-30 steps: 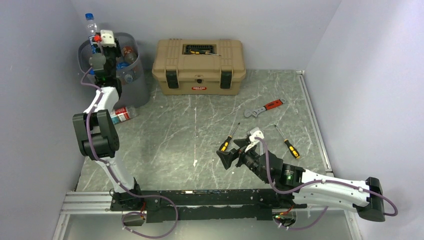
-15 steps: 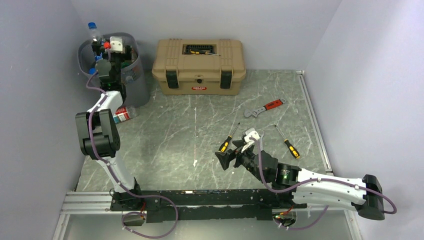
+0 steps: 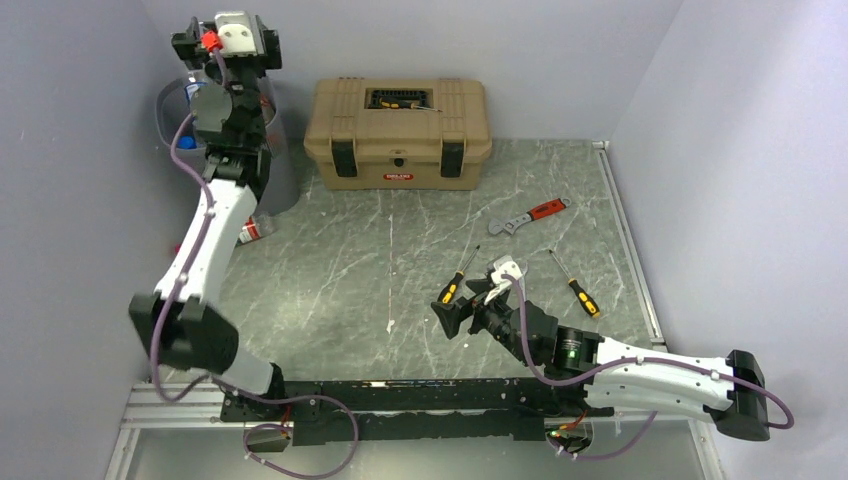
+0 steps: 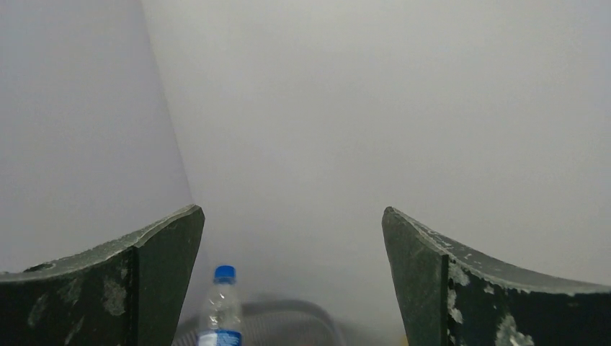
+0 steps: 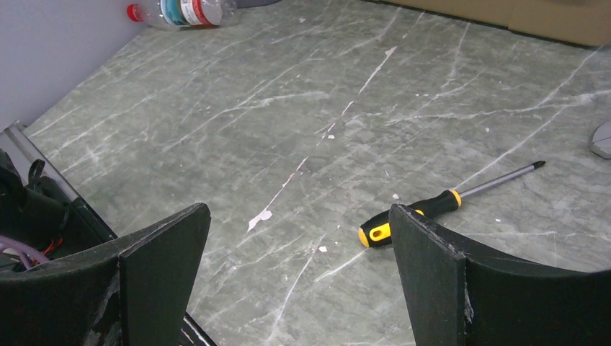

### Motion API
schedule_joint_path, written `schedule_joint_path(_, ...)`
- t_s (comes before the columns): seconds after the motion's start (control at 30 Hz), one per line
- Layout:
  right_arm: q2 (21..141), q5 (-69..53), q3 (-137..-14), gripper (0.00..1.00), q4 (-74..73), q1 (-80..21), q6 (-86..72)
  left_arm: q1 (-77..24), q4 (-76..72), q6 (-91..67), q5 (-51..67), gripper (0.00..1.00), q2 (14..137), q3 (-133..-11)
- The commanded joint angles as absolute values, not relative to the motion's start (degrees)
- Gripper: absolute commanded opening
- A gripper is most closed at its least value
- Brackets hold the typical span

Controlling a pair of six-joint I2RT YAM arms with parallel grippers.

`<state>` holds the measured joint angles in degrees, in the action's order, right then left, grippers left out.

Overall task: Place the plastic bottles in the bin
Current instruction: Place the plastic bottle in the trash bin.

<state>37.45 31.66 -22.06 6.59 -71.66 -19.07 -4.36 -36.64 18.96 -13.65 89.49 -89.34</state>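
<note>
Far left, the left claw (image 3: 228,42) has sprung wide and risen empty above the bin (image 3: 168,108), its blue-capped bottle (image 4: 219,316) dropped inside; a red-capped bottle (image 3: 254,229) awaits on the counter (image 3: 400,250), and the right claw (image 3: 462,315) gapes empty.

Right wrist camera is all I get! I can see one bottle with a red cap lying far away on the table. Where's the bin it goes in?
Observer: The bin stands in the far left corner of the table, right next to that bottle.
Operator: Is the other arm holding a bottle?
Observer: No. The left tool is wide open and empty, raised above the bin.
</note>
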Motion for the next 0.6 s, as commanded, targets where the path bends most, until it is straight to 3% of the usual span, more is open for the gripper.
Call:
schedule_joint_path(0.0, 37.88, 33.22, -23.62, 0.99, 9.91, -71.46, -18.98, -7.90, -11.82, 4.14, -31.63, 1.00, 76.17, -90.37)
schedule_joint_path(0.13, 39.26, 33.04, -24.49, 0.99, 10.19, -71.33, -18.95, -7.91, 11.53, -18.36, -27.79, 0.99, 64.00, -80.99)
schedule_joint_path(0.23, 40.14, 33.08, -25.28, 0.99, 8.99, -71.27, -18.90, -7.91, 11.41, -22.93, -18.98, 0.99, 54.96, -67.76)
schedule_joint_path(0.3, 40.33, 33.18, -25.46, 0.99, 8.37, -71.28, -18.96, -7.87, 13.72, -29.43, -19.88, 1.00, 50.73, -59.57)
schedule_joint_path(0.43, 40.80, 33.81, -25.08, 0.99, 7.55, -71.28, -19.56, -7.82, 31.26, -43.51, -21.31, 0.99, 53.54, -58.18)
schedule_joint_path(0.57, 41.88, 33.78, -24.62, 0.99, 7.50, -71.28, -20.60, -6.01, 34.48, -56.58, -19.94, 0.99, 58.55, -51.54)
